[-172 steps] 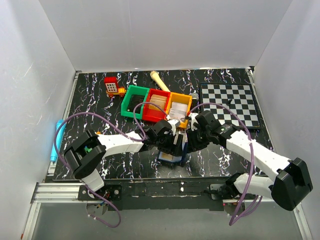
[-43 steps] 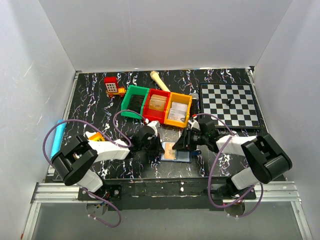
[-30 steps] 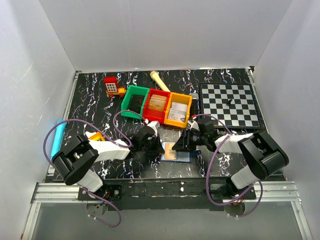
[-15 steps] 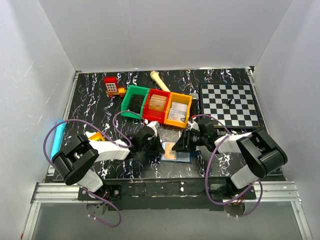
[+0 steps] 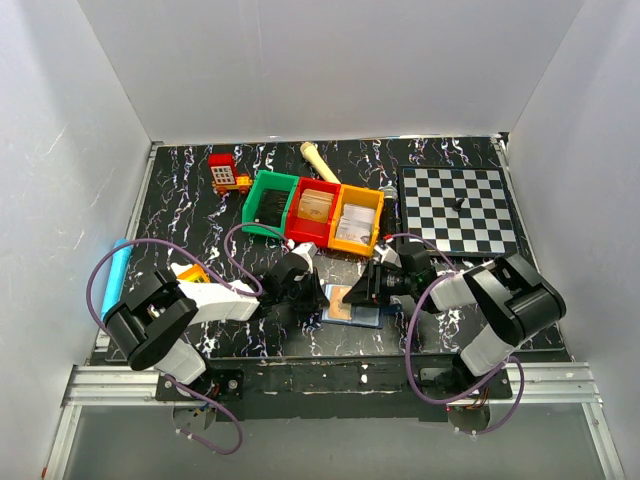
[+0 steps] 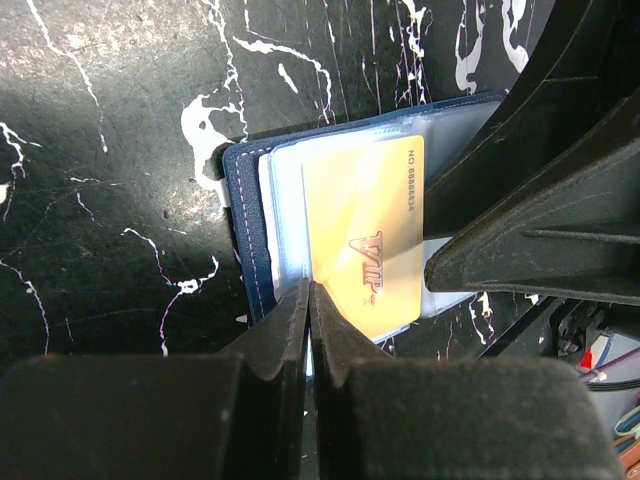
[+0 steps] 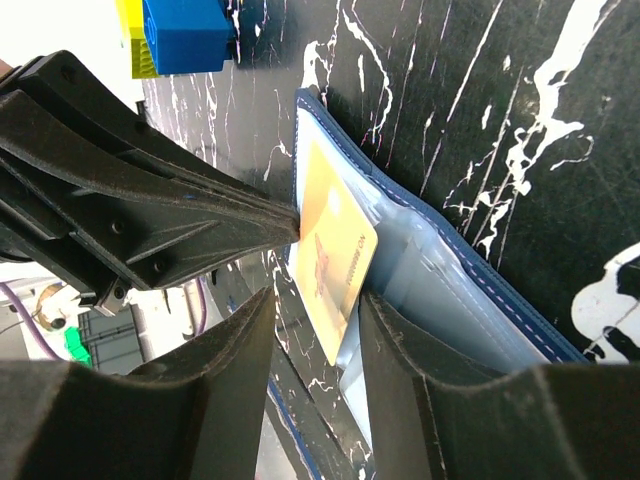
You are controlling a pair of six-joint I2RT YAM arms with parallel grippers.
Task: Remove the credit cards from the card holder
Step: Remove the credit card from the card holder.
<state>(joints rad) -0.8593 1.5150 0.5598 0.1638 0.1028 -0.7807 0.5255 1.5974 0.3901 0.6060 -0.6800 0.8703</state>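
The navy card holder (image 5: 356,312) lies open on the black marbled table, its pale blue-grey inside up. A gold card (image 5: 342,300) marked VIP sticks partly out of its clear sleeve. My left gripper (image 5: 318,297) is low at the holder's left side. In the left wrist view its shut tips (image 6: 308,290) rest at the left edge of the gold card (image 6: 365,240), beside the navy spine (image 6: 243,230). My right gripper (image 7: 315,340) is open, and the corner of the card (image 7: 330,250) stands between its fingers. The right finger (image 7: 400,350) is against the sleeve.
Green (image 5: 268,205), red (image 5: 315,210) and orange (image 5: 358,215) bins stand just behind the holder. A chessboard (image 5: 458,208) lies at the back right and a red-and-yellow toy (image 5: 226,173) at the back left. A blue-and-yellow block (image 7: 185,35) sits beyond the holder.
Since the oldest frame both arms have come down low, and the holder lies open with the gold card showing. Over the last second only the right arm's elbow has shifted slightly.
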